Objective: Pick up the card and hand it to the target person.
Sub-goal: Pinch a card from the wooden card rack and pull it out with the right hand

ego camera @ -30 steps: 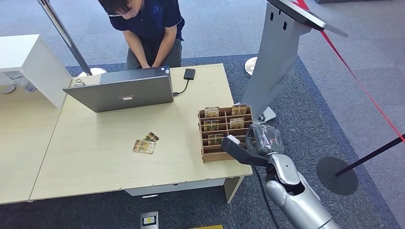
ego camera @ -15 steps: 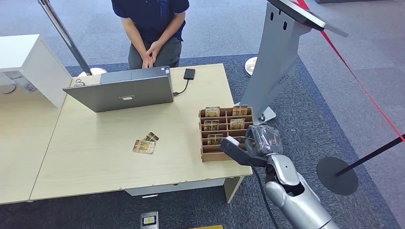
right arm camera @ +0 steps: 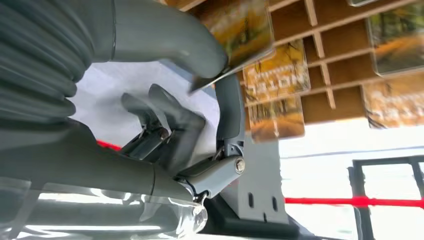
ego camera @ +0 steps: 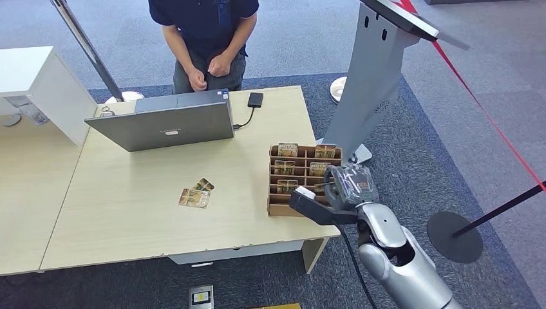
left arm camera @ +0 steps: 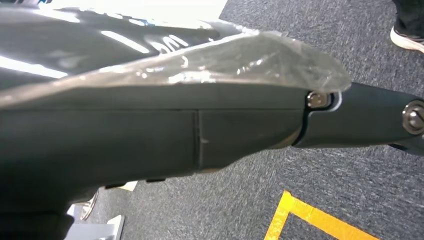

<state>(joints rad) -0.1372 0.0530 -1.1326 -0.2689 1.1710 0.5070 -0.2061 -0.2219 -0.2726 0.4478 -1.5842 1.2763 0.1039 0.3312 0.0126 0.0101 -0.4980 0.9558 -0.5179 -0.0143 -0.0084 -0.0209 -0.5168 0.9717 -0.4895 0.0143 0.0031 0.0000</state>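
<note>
Silver arm (ego camera: 399, 264), seemingly plastic-wrapped hand (ego camera: 348, 183)

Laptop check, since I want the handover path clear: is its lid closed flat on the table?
No, the laptop stands open on the table, its grey lid raised toward the camera.

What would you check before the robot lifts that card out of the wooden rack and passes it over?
1. Card held: ok. In the right wrist view the right hand pinches a card between its thumb and a finger.
2. Card free of the rack: cannot tell. The hand is over the rack's near right slots and hides that spot in the head view.
3. Other cards undisturbed: ok. The rest in the rack stand in their slots.
4. Person ready: not ok. The person stands behind the laptop with hands close to the body, not reaching out.
5. Left hand out of the way: ok. The left wrist view looks at carpet, away from the table.
</note>
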